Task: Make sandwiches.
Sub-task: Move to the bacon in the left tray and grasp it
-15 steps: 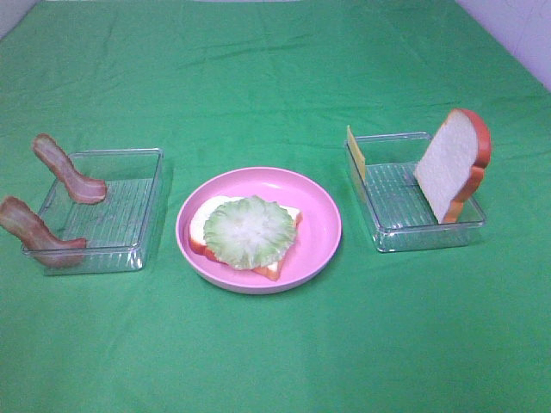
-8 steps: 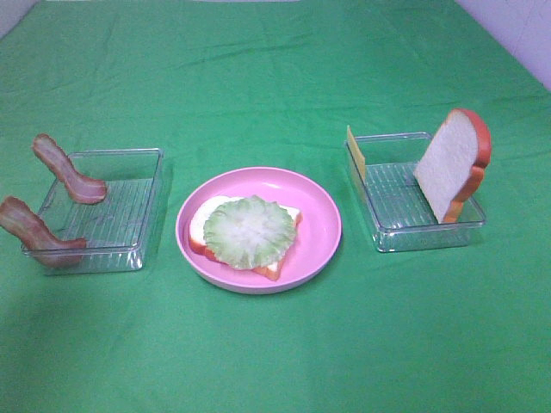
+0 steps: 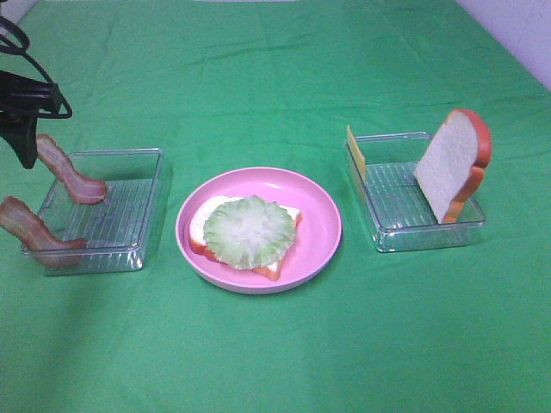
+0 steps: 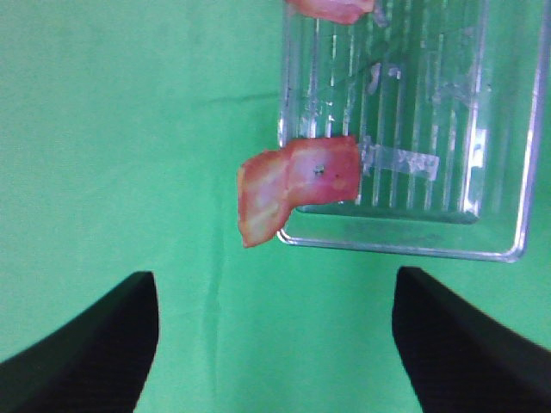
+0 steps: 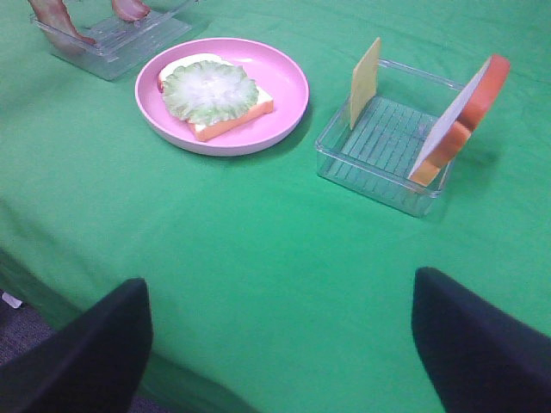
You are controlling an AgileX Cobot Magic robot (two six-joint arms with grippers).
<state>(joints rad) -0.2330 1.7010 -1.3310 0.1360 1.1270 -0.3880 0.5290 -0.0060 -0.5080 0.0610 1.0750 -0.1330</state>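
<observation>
Lettuce [image 3: 249, 231] is lying on bottom bread [image 3: 200, 228]; bacon [image 3: 69, 172], cheese [image 3: 355, 153], top bread [image 3: 452, 163] are waiting; left pincer [image 4: 274, 284], right pincer [image 5: 280, 280] are hanging released.

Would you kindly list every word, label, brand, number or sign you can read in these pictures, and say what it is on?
None: no text shows on the upright bread slice, lettuce, bacon strips, cheese slice, pink plate, clear trays or green cloth.
</observation>
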